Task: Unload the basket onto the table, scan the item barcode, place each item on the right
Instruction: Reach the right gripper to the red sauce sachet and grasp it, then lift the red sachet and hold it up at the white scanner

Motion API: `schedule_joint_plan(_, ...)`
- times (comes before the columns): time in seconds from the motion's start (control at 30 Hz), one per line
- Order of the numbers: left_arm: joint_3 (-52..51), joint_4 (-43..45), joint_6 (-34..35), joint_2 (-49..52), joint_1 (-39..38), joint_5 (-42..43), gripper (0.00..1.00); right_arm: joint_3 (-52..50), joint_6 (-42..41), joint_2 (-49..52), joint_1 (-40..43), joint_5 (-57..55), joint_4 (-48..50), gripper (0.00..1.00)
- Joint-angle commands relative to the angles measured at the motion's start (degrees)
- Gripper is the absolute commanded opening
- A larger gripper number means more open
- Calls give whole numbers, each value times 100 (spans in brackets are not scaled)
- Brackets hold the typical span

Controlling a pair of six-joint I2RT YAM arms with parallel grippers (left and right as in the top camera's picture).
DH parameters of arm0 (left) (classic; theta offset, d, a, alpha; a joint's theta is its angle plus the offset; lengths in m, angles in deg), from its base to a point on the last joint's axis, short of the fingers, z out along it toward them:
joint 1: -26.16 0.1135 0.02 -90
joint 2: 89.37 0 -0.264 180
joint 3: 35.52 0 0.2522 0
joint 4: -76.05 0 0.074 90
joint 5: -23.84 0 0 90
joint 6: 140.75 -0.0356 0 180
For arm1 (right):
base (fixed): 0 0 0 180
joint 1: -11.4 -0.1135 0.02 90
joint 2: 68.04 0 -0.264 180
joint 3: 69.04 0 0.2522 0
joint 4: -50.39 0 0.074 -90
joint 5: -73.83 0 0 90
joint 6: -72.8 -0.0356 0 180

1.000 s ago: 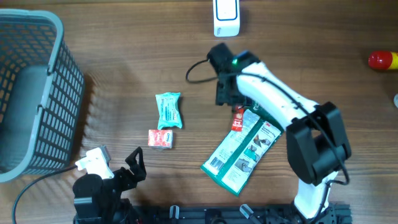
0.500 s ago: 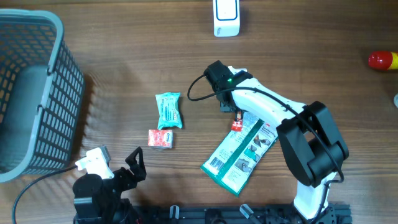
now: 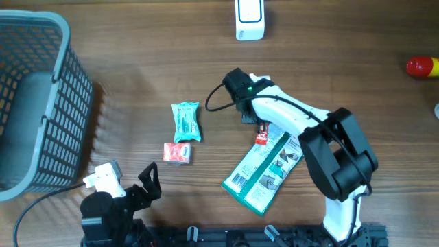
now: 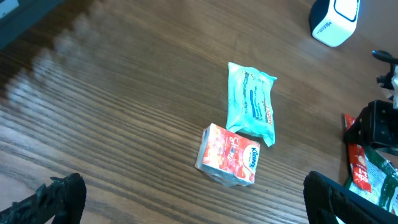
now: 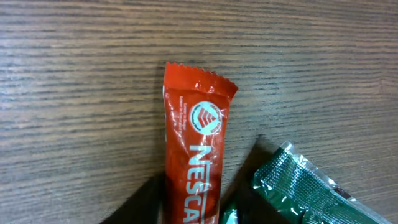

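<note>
Left jaws, lower left of the overhead view: wide apart, empty, and parked above the bench (image 3: 137, 68). Right jaws, centre of the frame: set low over the red sachet (image 5: 194, 162), one dark finger showing on each side of its lower half in the wrist view. Whether they already pinch the foil cannot be told.

Left to right across the overhead view:
- The grey basket (image 3: 34, 22) stands at the far left.
- The small red carton (image 3: 176, 153) and the teal wipes pack (image 3: 185, 122) lie left of centre.
- The red sachet (image 3: 261, 134), taken as the item to scan, lies flat at centre.
- The green pouch (image 3: 264, 168) lies partly under the sachet's lower end.
- The white scanner (image 3: 249, 19) stands at the upper centre edge.
- A red and yellow object (image 3: 422, 66) sits at the far right edge.

To do the step well, the grip should cross the sachet's narrow width and stay clear of the pouch's corner, so that only one item rises. The foil will probably sag, so a firm pinch suits it better than a light one. No barcode shows on the upper face. It is likely underneath, and that side must be turned toward the scanner.
</note>
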Motion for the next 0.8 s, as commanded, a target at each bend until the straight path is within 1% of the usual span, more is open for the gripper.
schedule_joint_plan(0.0,2,15,31,-35,-22,68,100,-116,-125,531,31,-50,-227,23)
schedule_joint_plan(0.07,2,15,31,-35,-22,68,100,-116,-155,533,31,138,-323,21)
schedule_joint_plan(0.1,2,15,33,-35,-22,68,100,-114,-127,533,31,337,-330,16)
schedule_joint_plan(0.13,2,15,31,-35,-22,68,100,-94,-111,533,31,603,-332,7)
schedule_joint_plan(0.17,2,15,33,-35,-22,68,100,-42,-107,533,44,890,-374,5)
schedule_joint_plan(0.3,2,15,33,-35,-22,68,100,481,229,457,188,2079,-673,4)
schedule_joint_plan(0.4,2,15,33,-35,-22,68,100,1071,573,293,358,2837,-1180,4)
schedule_joint_plan(0.5,2,15,33,-35,-22,68,100,1722,1325,35,605,4564,-1832,4)
schedule_joint_plan(0.57,2,15,33,-35,-22,68,100,1878,1528,-92,741,5580,-2048,4)
schedule_joint_plan(0.67,2,15,31,-35,-22,68,100,1880,1305,-205,925,6883,-2350,4)
schedule_joint_plan(0.77,2,15,31,-35,-22,70,100,1878,365,-205,1067,7584,-2907,4)
